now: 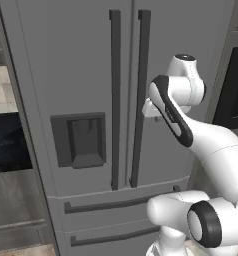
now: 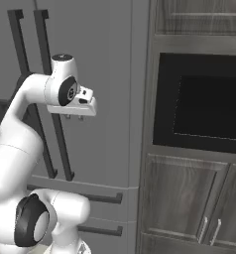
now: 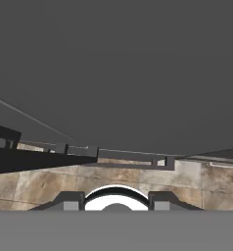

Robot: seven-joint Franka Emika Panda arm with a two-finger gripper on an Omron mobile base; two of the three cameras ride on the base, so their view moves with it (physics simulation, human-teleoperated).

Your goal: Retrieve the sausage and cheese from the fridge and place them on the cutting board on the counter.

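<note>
Just ahead of the fingers stands the fridge, both doors shut, so the sausage and cheese, judged to be inside, are hidden behind grey panel. The fingers hang downward from the hand beside the right door, near its long dark handle, and have hold of nothing. How far they stand apart I cannot tell: in the right base view they are two tiny stubs under the white hand, and in the hand view only their tips rise at the bottom edge, with a gap between them that may be narrow or moderate.

What the coming move turns on is that handle. It runs vertically, top to bottom of the door, and lies to the left of the fingers in the right base view, close but apart from them. Its twin, the left door's handle, stands just beyond it across the door seam. To grip the bar, the fingers would likely need to turn toward the door and straddle it sideways.

Room to work looks fair: to the right of the fingers the fridge ends at a dark wood cabinet with a black oven recess, and below them are the two drawer bars.
</note>
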